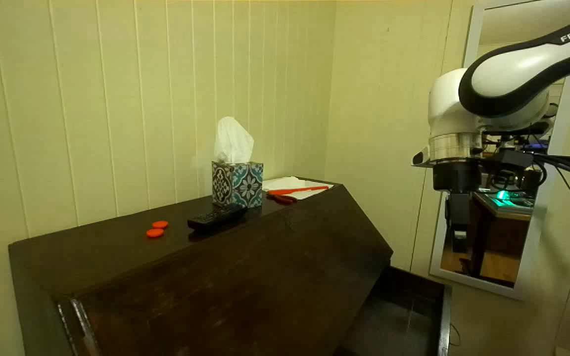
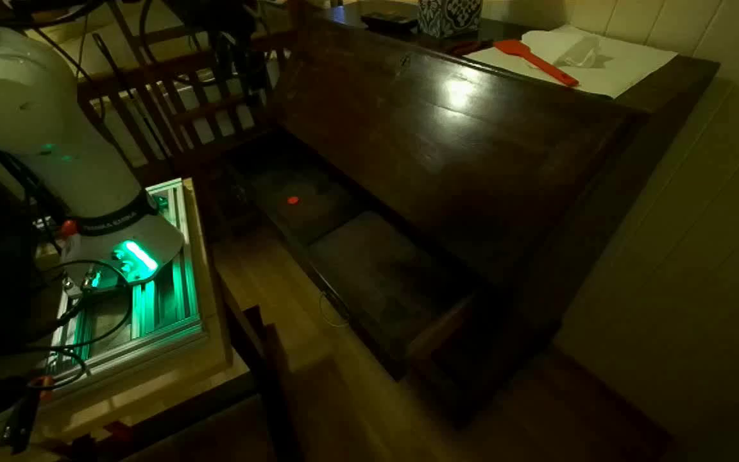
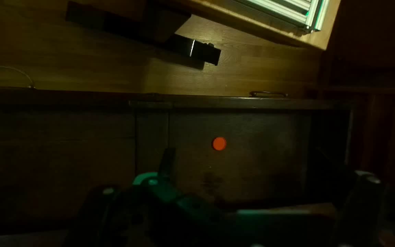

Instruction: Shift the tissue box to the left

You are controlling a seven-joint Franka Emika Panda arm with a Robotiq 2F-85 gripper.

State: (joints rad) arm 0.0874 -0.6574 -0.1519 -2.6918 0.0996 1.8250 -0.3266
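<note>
The tissue box [image 1: 238, 185] stands upright on the top of a dark wooden desk [image 1: 92, 247], with white tissue sticking out. It has a black, white and teal tile pattern. In an exterior view only its lower part [image 2: 450, 17] shows at the top edge. It is out of view in the wrist view. My gripper [image 1: 459, 240] points down, well apart from the box, off to the left in that exterior view. In the wrist view my gripper [image 3: 250, 159] has its fingers wide apart with nothing between them, above a pulled-out drawer [image 3: 218, 102].
A black remote [image 1: 215, 217] lies just in front of the box. Two red discs [image 1: 155, 232] lie on the desk. A red spatula [image 2: 536, 62] and white paper [image 2: 632, 61] lie beside the box. Another red disc [image 3: 219, 143] lies in the drawer. A mirror [image 1: 527, 277] hangs behind my arm.
</note>
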